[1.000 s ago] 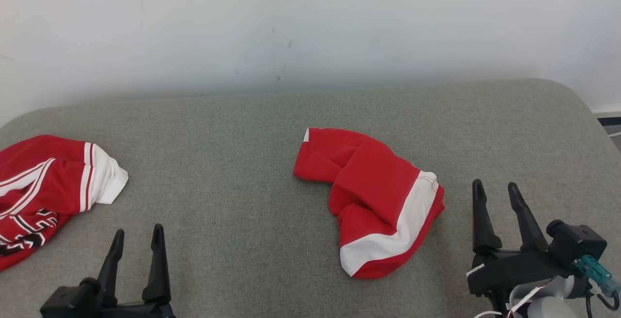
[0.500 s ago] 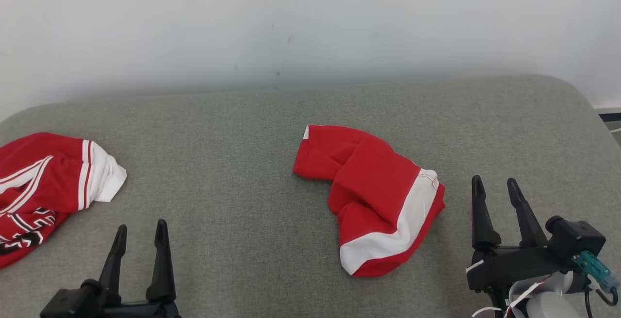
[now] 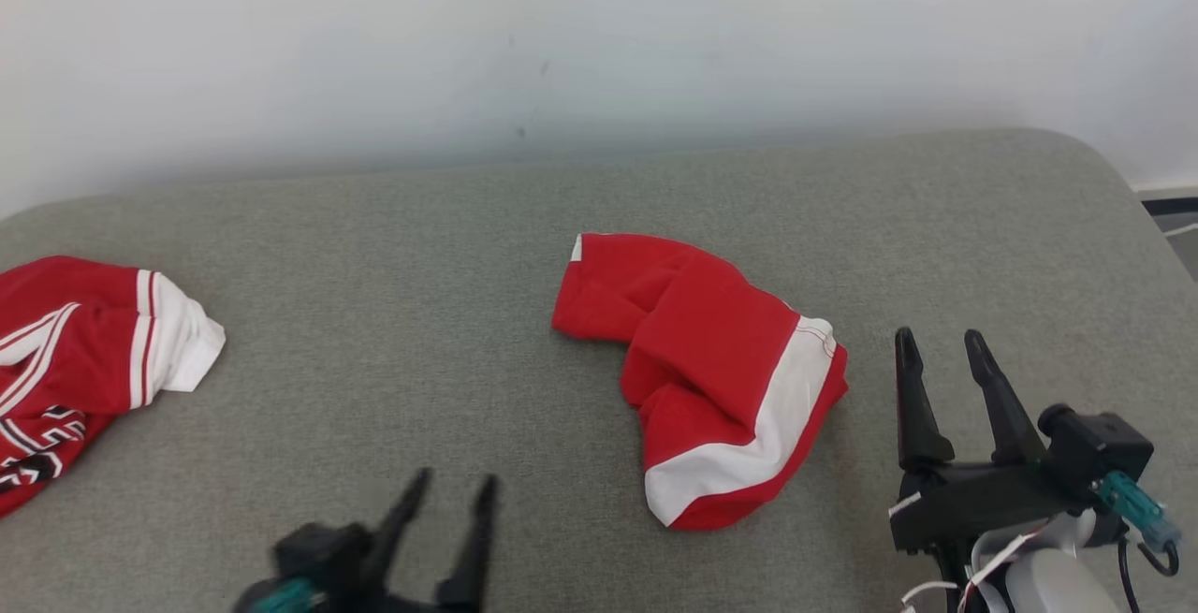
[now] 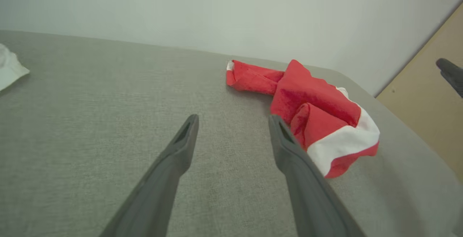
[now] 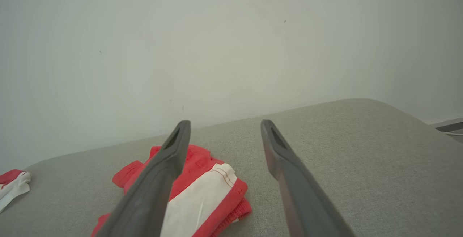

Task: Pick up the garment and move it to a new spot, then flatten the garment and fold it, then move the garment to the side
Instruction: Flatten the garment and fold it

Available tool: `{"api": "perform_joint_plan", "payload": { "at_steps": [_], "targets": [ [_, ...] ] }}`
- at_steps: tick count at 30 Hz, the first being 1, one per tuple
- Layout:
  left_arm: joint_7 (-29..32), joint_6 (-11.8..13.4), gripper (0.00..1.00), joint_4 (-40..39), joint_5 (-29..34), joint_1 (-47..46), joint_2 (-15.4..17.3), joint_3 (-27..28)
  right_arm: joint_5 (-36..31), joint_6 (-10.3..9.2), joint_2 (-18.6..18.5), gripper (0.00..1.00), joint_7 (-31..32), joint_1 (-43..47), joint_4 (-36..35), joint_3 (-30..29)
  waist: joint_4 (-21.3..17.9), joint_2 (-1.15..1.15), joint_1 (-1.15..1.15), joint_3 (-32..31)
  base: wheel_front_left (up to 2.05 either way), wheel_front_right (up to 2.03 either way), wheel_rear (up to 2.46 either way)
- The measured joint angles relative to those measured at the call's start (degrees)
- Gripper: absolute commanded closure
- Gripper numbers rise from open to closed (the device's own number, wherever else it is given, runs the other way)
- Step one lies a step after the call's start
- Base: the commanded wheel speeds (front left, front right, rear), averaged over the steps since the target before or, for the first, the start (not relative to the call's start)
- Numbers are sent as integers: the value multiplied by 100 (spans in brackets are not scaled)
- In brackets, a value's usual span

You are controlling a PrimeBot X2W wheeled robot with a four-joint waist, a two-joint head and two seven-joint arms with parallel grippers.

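A crumpled red garment [image 3: 711,370] with a white band lies near the middle of the grey fabric-covered tabletop [image 3: 393,295]. The right gripper [image 3: 938,340] hovers just to its right, fingers spread apart and holding nothing. The left gripper [image 3: 455,480], blurred in the head view, sits at the near edge to the garment's left, its fingers also spread and empty. A second red-and-white garment [image 3: 84,360] with lettering lies at the far left, well apart.
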Motion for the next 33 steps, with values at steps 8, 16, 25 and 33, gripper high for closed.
{"api": "perform_joint_plan", "payload": {
  "at_steps": [8, 16, 25, 33],
  "targets": [
    [679, -461, 0, 697, 53, -707, -346, -789, -64, 32, -89, 0, -14, -137, -7, 25, -215, 0, 0, 78, 0, 0, 0],
    [1224, -554, 0, 1503, 85, -1082, -433, -1085, -100, 33, -156, 0, -15, -133, -35, 34, -621, 0, 0, 201, 0, 0, 0],
    [1438, -563, 0, 2095, 154, -1504, -533, -1223, -101, 48, -187, 0, -16, -137, -64, -3, -956, 0, 0, 408, 0, 0, 0],
    [1404, -610, 6, 2393, -73, -1701, -565, -1278, -102, 48, -234, 0, -19, -136, -87, -56, -991, 0, 0, 486, 0, 0, 0]
  ]
}}
